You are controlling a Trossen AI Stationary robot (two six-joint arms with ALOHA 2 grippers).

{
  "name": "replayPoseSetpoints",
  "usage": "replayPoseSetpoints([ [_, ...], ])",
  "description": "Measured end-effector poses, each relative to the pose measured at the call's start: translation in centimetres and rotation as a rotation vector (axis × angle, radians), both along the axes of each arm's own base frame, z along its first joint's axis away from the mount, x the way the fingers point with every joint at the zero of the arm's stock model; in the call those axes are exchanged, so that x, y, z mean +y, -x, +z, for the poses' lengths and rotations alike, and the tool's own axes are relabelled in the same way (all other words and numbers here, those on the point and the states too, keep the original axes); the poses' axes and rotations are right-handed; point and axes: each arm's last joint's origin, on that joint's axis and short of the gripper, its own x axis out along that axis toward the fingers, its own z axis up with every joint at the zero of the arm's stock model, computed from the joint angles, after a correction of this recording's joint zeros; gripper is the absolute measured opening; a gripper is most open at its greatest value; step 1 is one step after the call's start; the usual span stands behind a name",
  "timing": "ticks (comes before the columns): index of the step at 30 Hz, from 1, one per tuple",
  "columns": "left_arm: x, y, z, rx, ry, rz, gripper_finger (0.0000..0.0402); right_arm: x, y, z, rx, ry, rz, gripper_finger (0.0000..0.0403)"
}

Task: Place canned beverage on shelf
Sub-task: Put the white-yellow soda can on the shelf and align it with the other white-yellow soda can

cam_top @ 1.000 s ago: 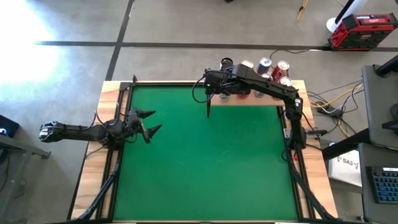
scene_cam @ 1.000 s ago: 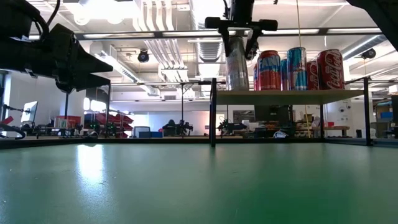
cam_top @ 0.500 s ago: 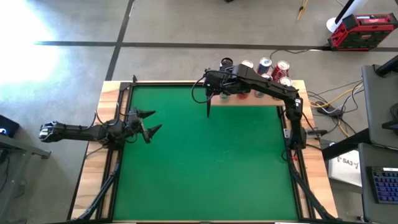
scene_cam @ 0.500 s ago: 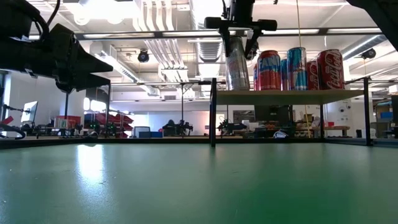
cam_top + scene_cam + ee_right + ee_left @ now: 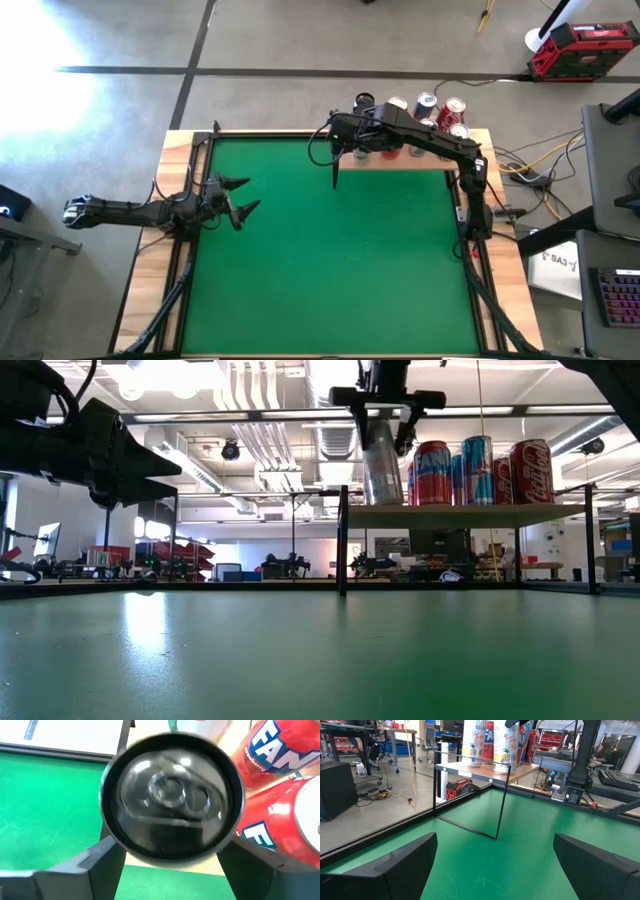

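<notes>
Grey concrete floor point(image 5: 300, 40) fills upper part of high view, dark seam lines crossing it. Red toolbox point(image 5: 583, 48) at upper right corner; yellow cables point(image 5: 540, 160) trail along right edge. Grey desk with keyboard point(image 5: 622, 297) at lower right. Low view: white ceiling ducts point(image 5: 250, 400) upper centre, bright ceiling lights point(image 5: 190, 465) at upper left, workbenches point(image 5: 120, 565) along far wall mid-left. Left wrist view: black box point(image 5: 337, 790) at left, office chair point(image 5: 427, 742) upper left.
</notes>
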Motion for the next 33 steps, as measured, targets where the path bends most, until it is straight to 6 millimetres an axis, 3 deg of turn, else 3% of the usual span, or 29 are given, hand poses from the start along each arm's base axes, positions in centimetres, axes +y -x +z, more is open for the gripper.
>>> replayPoseSetpoints([
  [5, 0.00, 0.00, 0.00, 0.000, 0.000, 0.000, 0.0384, 0.06, 0.07, 0.02, 0.002, -0.012, 0.010, 0.0297],
  [33, 0.00, 0.00, 0.00, 0.000, 0.000, 0.000, 0.0384, -0.76, 0.31, -0.03, 0.009, 0.021, -0.032, 0.0282],
])
